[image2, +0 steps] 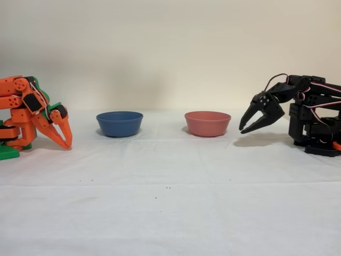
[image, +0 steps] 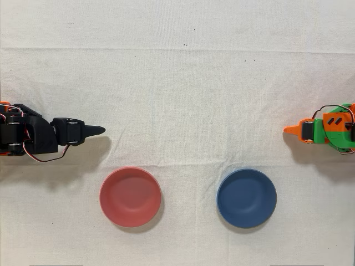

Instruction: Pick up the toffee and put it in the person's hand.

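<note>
The toffee is out of view, and so is the person's hand. My black gripper (image: 101, 130) hovers at the left edge in the overhead view, pointing toward the table's middle, a little up and left of the red bowl. In the fixed view the gripper (image2: 242, 129) hangs at the right, tilted down just above the cloth, beside the red bowl. Its fingertips meet with nothing between them.
A red bowl (image: 130, 197) and a blue bowl (image: 246, 198) sit side by side near the lower edge of the overhead view, both empty. The idle orange arm (image: 324, 130) rests at the right edge. A white cloth (image: 177, 83) covers the table.
</note>
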`<action>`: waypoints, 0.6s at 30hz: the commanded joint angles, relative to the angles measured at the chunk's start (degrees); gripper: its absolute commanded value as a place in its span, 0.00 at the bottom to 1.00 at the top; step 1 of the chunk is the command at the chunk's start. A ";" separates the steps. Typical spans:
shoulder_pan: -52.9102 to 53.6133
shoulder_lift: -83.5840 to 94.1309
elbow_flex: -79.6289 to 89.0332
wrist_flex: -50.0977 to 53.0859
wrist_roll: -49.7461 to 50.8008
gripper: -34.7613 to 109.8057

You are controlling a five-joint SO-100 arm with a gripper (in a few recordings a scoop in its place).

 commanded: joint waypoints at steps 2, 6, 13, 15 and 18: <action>-0.09 3.96 2.90 2.64 -0.35 0.24; 0.00 3.96 2.90 2.99 -0.62 0.24; 0.00 3.96 2.90 2.99 -0.62 0.25; 0.00 3.96 2.90 2.99 -0.62 0.26; 0.00 3.96 2.90 2.99 -0.70 0.26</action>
